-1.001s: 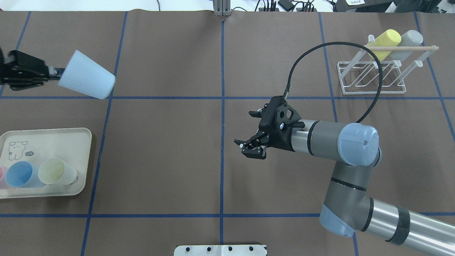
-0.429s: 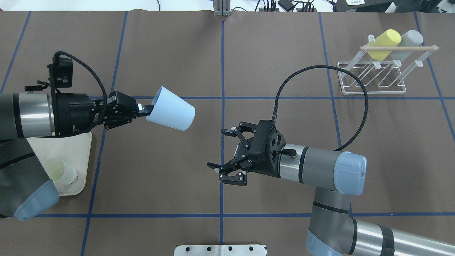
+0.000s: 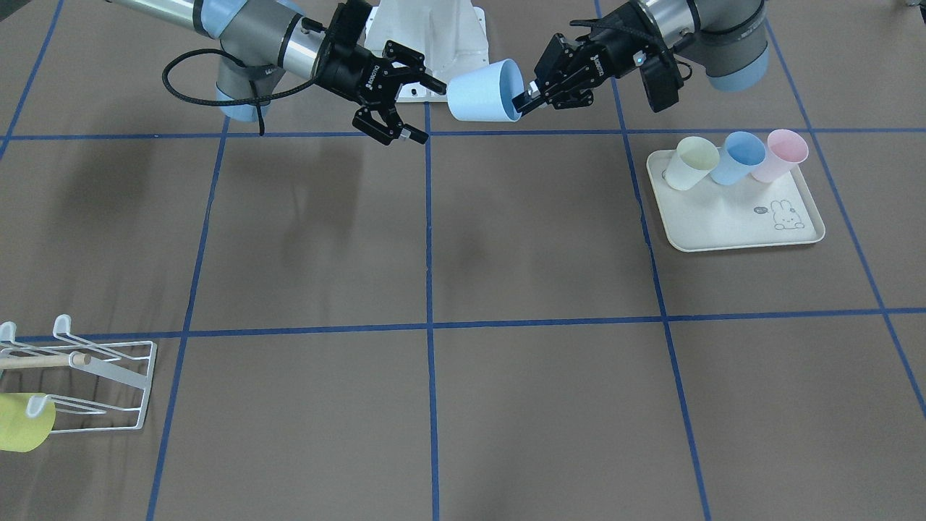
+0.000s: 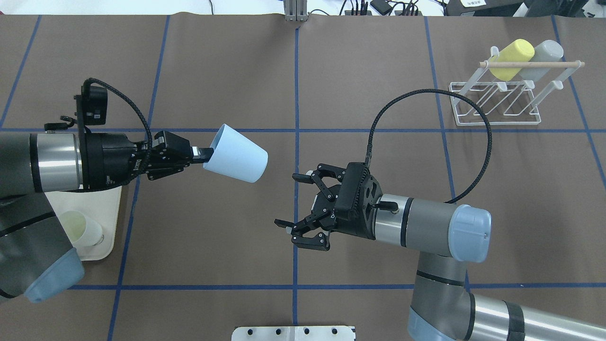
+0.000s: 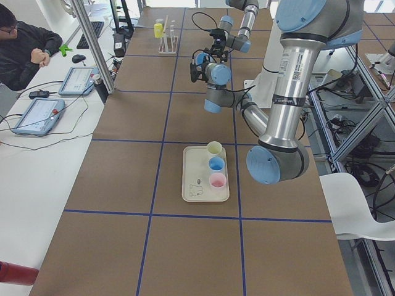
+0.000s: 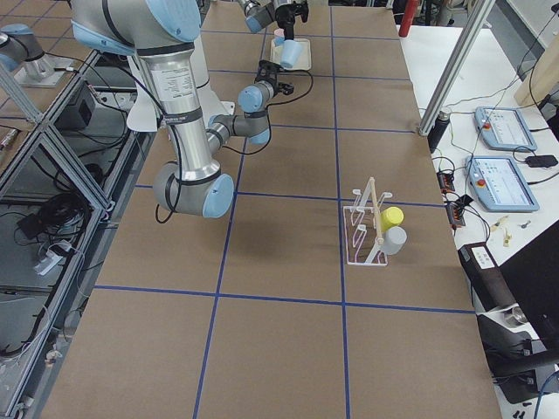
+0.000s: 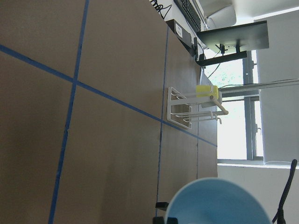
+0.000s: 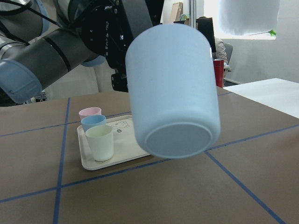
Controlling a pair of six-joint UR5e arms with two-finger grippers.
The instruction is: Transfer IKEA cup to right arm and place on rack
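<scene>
Both arms have closed toward mid-frame of the overhead view. The left arm has carried the cup rightward and the right arm has swung in to face it. The cup hangs above the counter, centre-left, base toward the right tool. It looks light, stiff and smooth, probably slippery, and is best taken around the wall near the base. The left tool pinches its rim. The right tool is spread, near but not around it.

On my feed the IKEA cup is pale blue against a brown table gridded in blue tape. The cream tray has a dark-outlined rabbit print and holds a pale-yellow cup, a blue cup and a pink cup. The white rack bears a yellow cup and a grey cup.
</scene>
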